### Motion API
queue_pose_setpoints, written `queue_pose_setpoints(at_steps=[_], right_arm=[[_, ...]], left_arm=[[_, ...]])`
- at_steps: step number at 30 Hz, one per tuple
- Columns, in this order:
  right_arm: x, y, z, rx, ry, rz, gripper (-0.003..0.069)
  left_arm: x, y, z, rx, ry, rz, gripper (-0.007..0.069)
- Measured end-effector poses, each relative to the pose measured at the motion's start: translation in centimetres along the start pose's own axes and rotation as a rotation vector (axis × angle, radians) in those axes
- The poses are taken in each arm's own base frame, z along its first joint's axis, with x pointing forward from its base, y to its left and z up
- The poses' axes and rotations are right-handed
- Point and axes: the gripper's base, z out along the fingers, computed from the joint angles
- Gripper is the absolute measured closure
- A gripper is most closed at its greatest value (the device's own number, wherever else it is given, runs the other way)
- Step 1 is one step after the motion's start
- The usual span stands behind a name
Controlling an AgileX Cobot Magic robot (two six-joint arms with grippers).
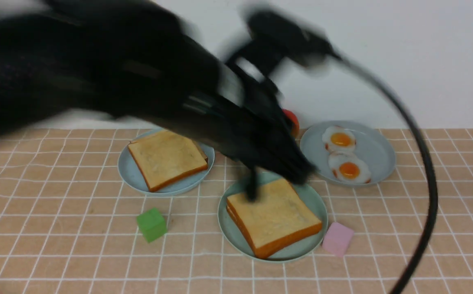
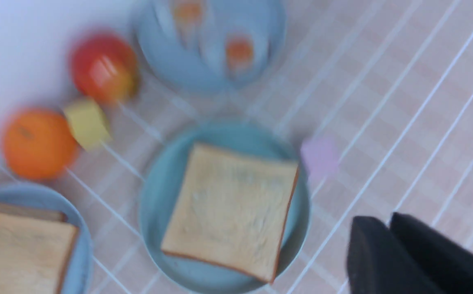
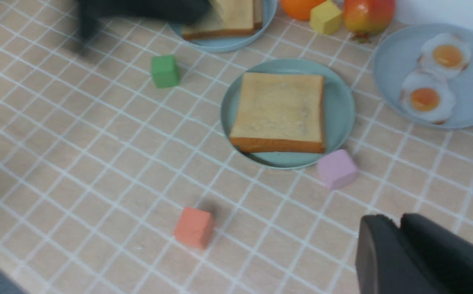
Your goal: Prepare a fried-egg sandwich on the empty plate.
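Front view, centre of frame: the mint-green plate [image 1: 230,228] sits on the tiled counter [image 1: 56,245]. Two stacked toast slices lie flat on it, turned at an angle, their corners close to the rim.

Upper left of that plate: a blue-grey plate [image 1: 128,171] carries two more stacked toast slices [image 1: 167,159]. Upper right: another blue-grey plate [image 1: 377,155] holds the two fried eggs [image 1: 340,139], side by side and touching.

The left arm, heavily blurred, crosses from the upper left of the frame to the centre. The left tool [image 1: 277,179] hangs over the far edge of the mint-green plate. In the left wrist view its pads [image 2: 367,249] lie together with only a thin seam and nothing between them: clenched on nothing.

The right tool [image 3: 397,220] shows only in its own wrist view. Its pads are likewise pressed together and empty, above bare counter.

Other items: a green cube [image 1: 151,224] lower left of the mint-green plate; a pink cube [image 1: 337,239] just beside its lower right rim. A red fruit [image 3: 369,14], yellow cube [image 3: 325,16] and orange [image 3: 297,6] stand in a row near the wall, between the two blue-grey plates. An orange-red cube [image 3: 194,227] lies alone, well apart from the plates.
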Motion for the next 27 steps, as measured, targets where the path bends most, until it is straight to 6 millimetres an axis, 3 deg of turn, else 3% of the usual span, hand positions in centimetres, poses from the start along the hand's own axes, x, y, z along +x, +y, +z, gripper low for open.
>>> queue_pose_setpoints(at_steps=[2, 4, 5, 7, 10, 11, 12, 13, 17, 20, 24, 25, 27], right_arm=[[0.4, 0.0, -0.9, 0.046, -0.027, -0.002, 0.0573], [0.6, 0.0, -1.7, 0.081, -0.051, 0.002, 0.0574], [1.1, -0.1, -2.8, 0.138, -0.084, 0.01, 0.0587], [1.6, -0.1, -3.7, 0.179, -0.111, 0.032, 0.0613], [2.8, 0.1, -5.8, 0.248, -0.172, 0.075, 0.0662], [3.4, 0.3, -6.7, 0.274, -0.198, 0.103, 0.0667], [3.5, 0.3, -6.8, 0.279, -0.203, 0.101, 0.0667], [4.1, 0.4, -7.7, 0.301, -0.237, 0.144, 0.0668], [5.3, 0.5, -8.7, 0.336, -0.3, 0.211, 0.0666], [6.2, 0.2, -8.0, 0.35, -0.345, 0.243, 0.0663], [6.9, -1.0, -4.0, 0.33, -0.424, 0.297, 0.0659], [7.0, -1.1, -3.8, 0.328, -0.428, 0.301, 0.0659], [7.6, -1.8, -1.2, 0.309, -0.494, 0.321, 0.0658]], left_arm=[[1.1, -0.2, -4.3, 0.01, -0.113, -0.024, 0.0638], [2.0, -0.3, -6.7, 0.016, -0.188, -0.039, 0.0638], [4.2, -0.4, -8.8, 0.02, -0.266, -0.053, 0.0638], [7.2, -0.6, -10.3, 0.021, -0.34, -0.065, 0.0638], [11.9, -0.9, -11.5, 0.018, -0.515, -0.099, 0.0638], [14.2, -0.9, -11.2, 0.018, -0.571, -0.123, 0.0638], [14.5, -0.9, -11.5, 0.018, -0.592, -0.128, 0.0638], [16.8, -1.0, -11.1, 0.017, -0.672, -0.159, 0.0638], [19.7, -1.0, -10.9, 0.004, -0.788, -0.176, 0.0638], [20.5, -1.0, -10.9, -0.001, -0.838, -0.182, 0.0638], [20.7, -1.0, -10.9, -0.002, -0.841, -0.183, 0.0638], [20.7, -1.0, -10.9, -0.002, -0.839, -0.183, 0.0638], [20.8, -1.0, -10.7, -0.001, -0.824, -0.183, 0.0638]])
